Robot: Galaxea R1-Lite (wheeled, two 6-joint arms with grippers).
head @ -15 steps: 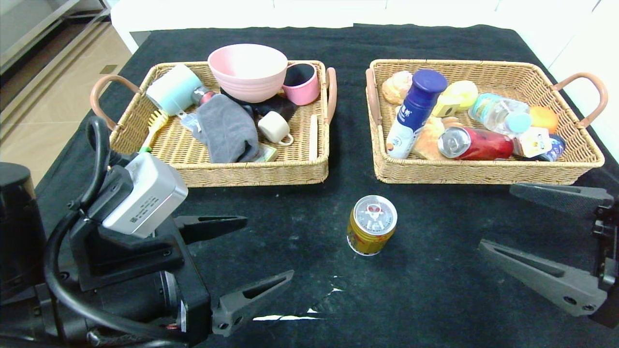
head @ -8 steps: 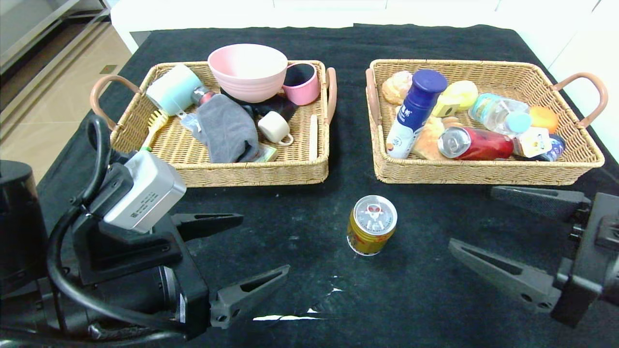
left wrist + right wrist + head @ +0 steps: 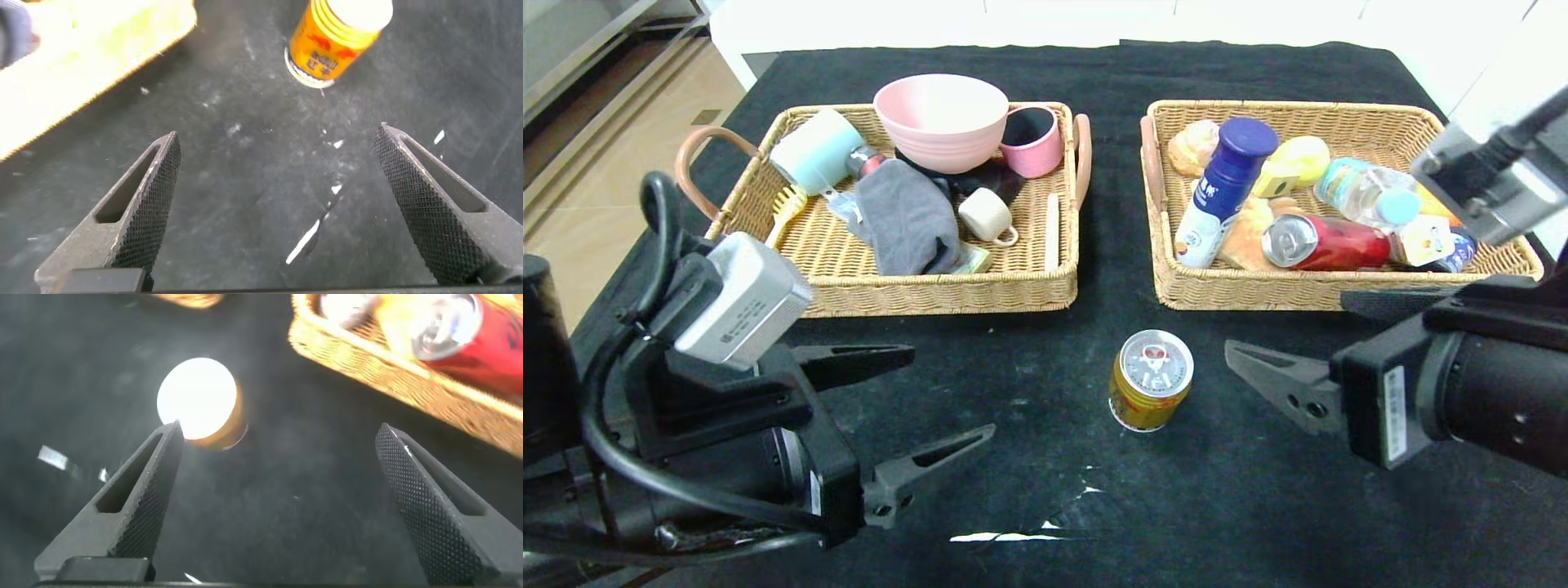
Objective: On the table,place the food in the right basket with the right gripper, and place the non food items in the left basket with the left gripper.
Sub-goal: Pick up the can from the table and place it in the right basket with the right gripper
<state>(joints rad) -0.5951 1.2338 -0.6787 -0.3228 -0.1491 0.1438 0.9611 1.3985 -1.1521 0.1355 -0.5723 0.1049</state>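
A yellow can with a silver top stands upright on the black table, in front of the gap between the two baskets. My right gripper is open and empty just to the right of it, a short gap away. In the right wrist view the can sits at the tip of one finger of the open gripper. My left gripper is open and empty at the front left, well short of the can. In the left wrist view the can stands beyond the open gripper.
The left wicker basket holds a pink bowl, a pink mug, a grey cloth, a brush and cups. The right wicker basket holds bottles, a red can, bread and snacks. White scuffs mark the cloth in front.
My right arm has swung left along the front of the right basket, and its open fingers are now close to the can. My left arm has drawn slightly back to the left.
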